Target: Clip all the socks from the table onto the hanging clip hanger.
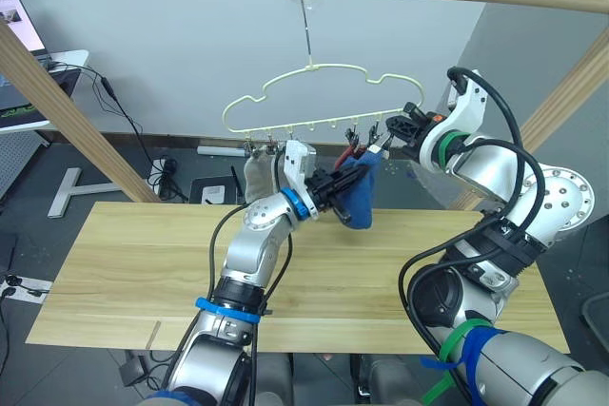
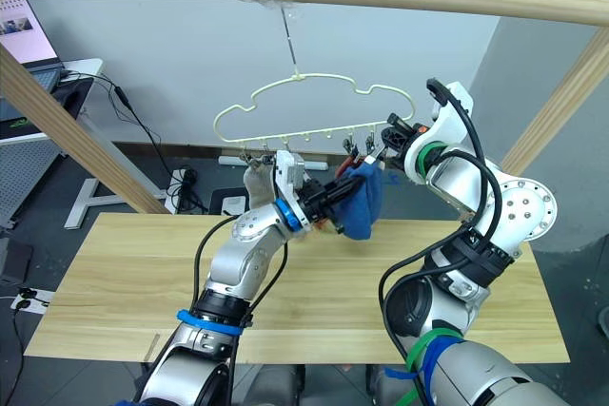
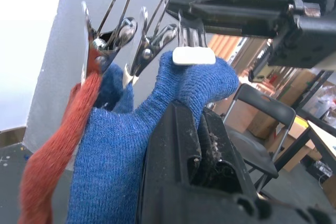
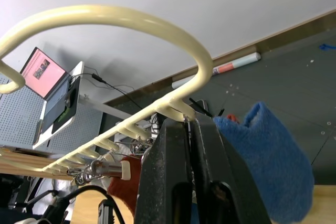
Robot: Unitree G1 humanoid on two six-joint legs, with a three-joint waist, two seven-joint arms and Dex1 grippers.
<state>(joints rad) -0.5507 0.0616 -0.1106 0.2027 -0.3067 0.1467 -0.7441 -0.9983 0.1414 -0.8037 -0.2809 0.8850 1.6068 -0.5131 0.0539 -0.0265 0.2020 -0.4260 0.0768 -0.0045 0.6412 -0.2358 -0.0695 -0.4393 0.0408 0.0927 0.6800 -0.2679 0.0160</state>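
Table (image 1: 124, 273) bare pale wood, grey wall (image 1: 171, 54) behind

Socks (image 1: 360, 192) on clip hanger (image 1: 324, 102) above table (image 1: 114, 273)

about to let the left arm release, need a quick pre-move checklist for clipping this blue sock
1. Left gripper holding the blue fabric sock: ok, shut on its upper part.
2. Right gripper squeezing the end dark metal clip of the pale yellow-green wire clip hanger: ok.
3. Sock's top edge inside the clip's jaws: cannot tell; it sits just under the white pad.
4. Neighbouring clips holding the rust-red sock and light grey sock: ok.
5. Light wood plank table free of socks: ok where visible.
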